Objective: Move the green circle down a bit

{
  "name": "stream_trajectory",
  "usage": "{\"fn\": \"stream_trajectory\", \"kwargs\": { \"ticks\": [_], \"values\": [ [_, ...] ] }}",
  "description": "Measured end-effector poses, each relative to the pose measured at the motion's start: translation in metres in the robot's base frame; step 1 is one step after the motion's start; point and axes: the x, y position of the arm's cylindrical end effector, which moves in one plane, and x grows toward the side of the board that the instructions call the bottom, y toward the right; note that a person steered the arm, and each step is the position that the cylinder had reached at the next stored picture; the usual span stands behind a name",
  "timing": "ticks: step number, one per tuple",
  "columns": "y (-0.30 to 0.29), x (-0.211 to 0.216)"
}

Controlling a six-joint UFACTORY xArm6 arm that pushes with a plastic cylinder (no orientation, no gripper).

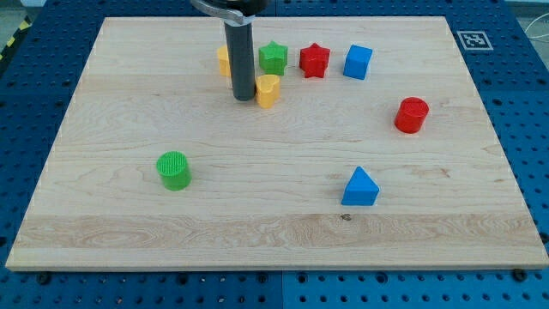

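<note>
The green circle (174, 169) stands on the wooden board at the view's lower left. My tip (243, 97) rests on the board near the view's top centre, far above and to the right of the green circle. It stands just left of a yellow block (268, 89), close to touching it. A second yellow block (224, 60) is partly hidden behind the rod.
A green star (273, 57), a red star (314, 60) and a blue cube (358, 62) line up along the view's top. A red cylinder (412, 115) is at the right. A blue triangle (360, 187) is at the lower right. The board's edge (257, 266) runs along the view's bottom.
</note>
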Motion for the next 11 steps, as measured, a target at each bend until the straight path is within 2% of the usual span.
{"fn": "stream_trajectory", "kwargs": {
  "ticks": [4,5,7,9,11],
  "values": [
    [0.008,0.002],
    [-0.011,0.005],
    [-0.077,0.048],
    [-0.096,0.122],
    [-0.111,0.158]
  ]
}}
